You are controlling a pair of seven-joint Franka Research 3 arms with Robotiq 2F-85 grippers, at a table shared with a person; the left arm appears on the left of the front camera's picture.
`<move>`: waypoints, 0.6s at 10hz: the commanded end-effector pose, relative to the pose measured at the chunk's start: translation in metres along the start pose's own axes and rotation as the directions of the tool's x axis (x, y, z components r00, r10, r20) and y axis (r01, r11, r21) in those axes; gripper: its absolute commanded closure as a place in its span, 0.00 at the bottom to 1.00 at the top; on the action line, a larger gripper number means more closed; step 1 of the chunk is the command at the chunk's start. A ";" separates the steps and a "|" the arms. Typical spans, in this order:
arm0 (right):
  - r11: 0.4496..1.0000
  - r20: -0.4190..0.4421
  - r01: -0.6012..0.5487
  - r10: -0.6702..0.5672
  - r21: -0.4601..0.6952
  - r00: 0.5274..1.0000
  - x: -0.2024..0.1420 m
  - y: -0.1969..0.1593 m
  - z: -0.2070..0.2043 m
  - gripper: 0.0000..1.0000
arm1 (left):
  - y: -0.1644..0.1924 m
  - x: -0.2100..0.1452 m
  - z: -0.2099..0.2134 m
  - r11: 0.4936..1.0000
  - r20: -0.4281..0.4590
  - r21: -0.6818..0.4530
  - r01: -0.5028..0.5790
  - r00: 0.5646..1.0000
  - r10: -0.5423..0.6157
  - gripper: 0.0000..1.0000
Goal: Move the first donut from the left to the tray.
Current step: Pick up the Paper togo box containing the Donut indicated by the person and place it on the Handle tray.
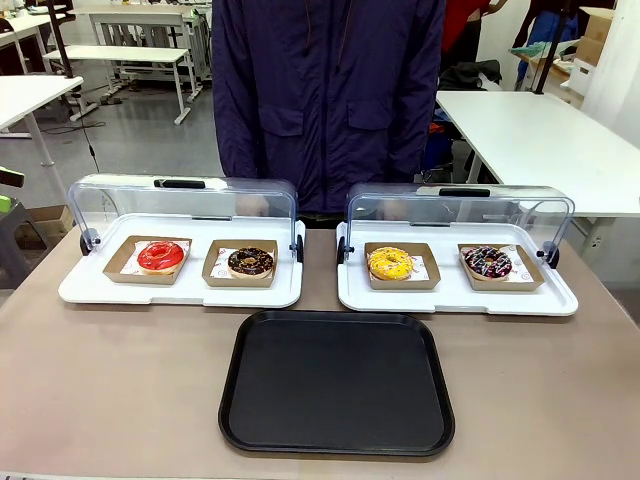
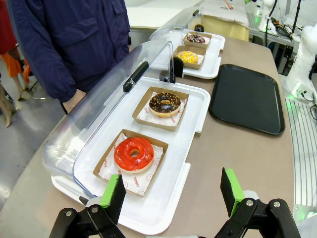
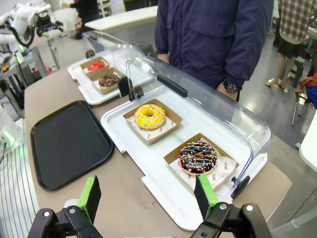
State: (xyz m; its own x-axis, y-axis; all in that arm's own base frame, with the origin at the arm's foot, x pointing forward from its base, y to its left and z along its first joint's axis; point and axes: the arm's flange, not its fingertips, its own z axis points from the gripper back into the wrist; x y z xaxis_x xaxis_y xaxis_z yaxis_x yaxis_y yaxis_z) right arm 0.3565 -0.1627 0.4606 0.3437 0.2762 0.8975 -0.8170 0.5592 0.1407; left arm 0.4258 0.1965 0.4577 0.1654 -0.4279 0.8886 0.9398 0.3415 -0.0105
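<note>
- Brown table (image 1: 120, 380), with workroom benches (image 1: 130, 52) behind it, carries everything within reach of both arms.
- Red-iced donut (image 1: 161, 256) sits in its cardboard tray (image 1: 122, 270) toward the far left corner. It is the leftmost of four.
- White tray (image 1: 180, 291) under it has its clear lid (image 1: 180, 200) tipped back, so the donut lies exposed for a grasp.
- Black tray (image 1: 336, 385) lies bare at the middle of the near edge, ready to receive it.
- Left tool (image 2: 172, 191) hangs well short of the donut, jaws wide and holding nothing.
- Right tool (image 3: 147, 194) stands equally wide and idle.
- Person (image 1: 330, 100) waits at the far edge.
</note>
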 end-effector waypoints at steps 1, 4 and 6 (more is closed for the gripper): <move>1.000 0.030 -0.028 0.028 -0.001 0.999 0.003 -0.004 0.000 0.00 | -0.003 0.001 0.000 1.000 0.013 -0.003 0.005 1.000 -0.005 0.00; 1.000 0.030 -0.028 0.028 -0.001 0.999 0.003 -0.004 0.000 0.00 | -0.003 0.001 0.000 1.000 0.013 -0.003 0.005 1.000 -0.005 0.00; 1.000 0.030 -0.028 0.028 -0.001 0.999 0.003 -0.004 0.000 0.00 | -0.003 0.001 0.000 1.000 0.013 -0.003 0.005 1.000 -0.005 0.00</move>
State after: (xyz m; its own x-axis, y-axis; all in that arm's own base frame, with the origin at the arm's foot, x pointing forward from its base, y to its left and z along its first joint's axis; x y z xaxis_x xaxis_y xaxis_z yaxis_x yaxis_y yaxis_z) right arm 0.3565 -0.1627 0.4606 0.3436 0.2763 0.8975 -0.8170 0.5592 0.1406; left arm 0.4258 0.1965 0.4577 0.1654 -0.4279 0.8886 0.9398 0.3415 -0.0105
